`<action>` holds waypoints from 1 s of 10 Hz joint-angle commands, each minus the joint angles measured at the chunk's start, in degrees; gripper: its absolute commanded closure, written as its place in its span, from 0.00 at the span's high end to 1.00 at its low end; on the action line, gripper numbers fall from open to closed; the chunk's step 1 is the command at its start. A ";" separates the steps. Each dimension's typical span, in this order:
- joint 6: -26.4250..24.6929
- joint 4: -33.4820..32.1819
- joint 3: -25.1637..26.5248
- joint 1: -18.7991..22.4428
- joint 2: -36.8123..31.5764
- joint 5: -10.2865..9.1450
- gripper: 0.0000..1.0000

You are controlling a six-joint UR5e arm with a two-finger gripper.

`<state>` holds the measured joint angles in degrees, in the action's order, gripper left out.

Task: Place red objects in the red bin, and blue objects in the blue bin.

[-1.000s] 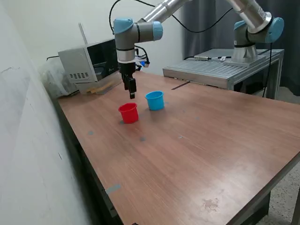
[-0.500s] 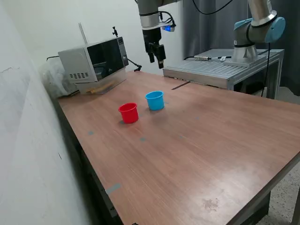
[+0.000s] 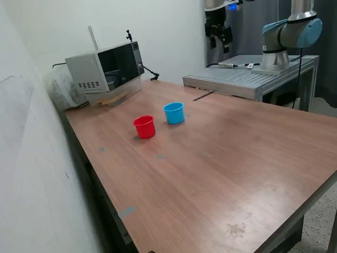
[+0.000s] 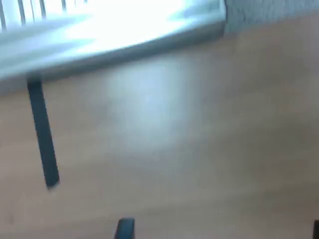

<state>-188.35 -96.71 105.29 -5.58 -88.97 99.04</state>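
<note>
The red bin [image 3: 144, 126] and the blue bin [image 3: 174, 113] stand side by side on the wooden table [image 3: 221, 174], towards the exterior view's left. No red objects or blue objects show in either view; the insides of the bins are hidden from here. My gripper [image 3: 219, 36] hangs high above the table's far edge, well away from both bins. In the blurred wrist view its two fingertips [image 4: 124, 229] sit far apart with nothing between them, so it is open over bare wood.
A grey microwave-like box [image 3: 102, 66] stands at the table's far corner on the exterior view's left. A raised metal platform [image 3: 247, 79] borders the far edge, with a second arm's base [image 3: 289, 37] on it. A dark strip [image 4: 44, 134] lies on the wood beside the platform.
The arm has risen from just above the red bin and swung towards the exterior view's right, ending high over the table near its far edge. The two bins have not moved.
</note>
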 commanded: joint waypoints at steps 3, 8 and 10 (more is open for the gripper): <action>-2.73 13.28 7.20 7.59 -11.91 0.02 1.00; -2.46 20.16 7.56 6.11 -12.19 0.19 1.00; -2.55 20.16 7.47 6.28 -12.19 0.19 1.00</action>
<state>-190.86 -76.69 112.77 0.68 -101.13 99.22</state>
